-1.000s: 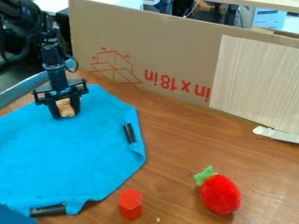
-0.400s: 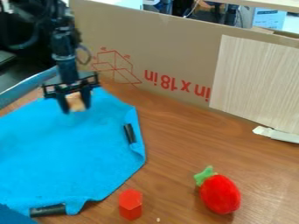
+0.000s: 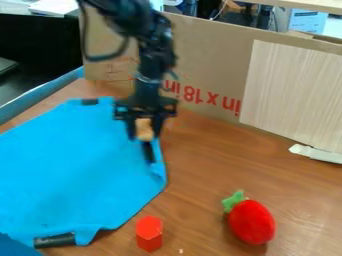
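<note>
In the camera view, a small tan object (image 3: 143, 129) is grasped by the end effector (image 3: 144, 137), near a black strip (image 3: 148, 153) at the edge of a blue cloth (image 3: 73, 165). It can probably be handled as something light and fairly firm, best taken by its sides. Its sides are hidden by the fingers; its exact kind cannot be told.

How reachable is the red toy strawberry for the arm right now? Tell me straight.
Probably not graspable as things stand: the hand has a tan piece between its fingers. The way across the table to the toy strawberry looks open, the red block lying off to one side.
</note>
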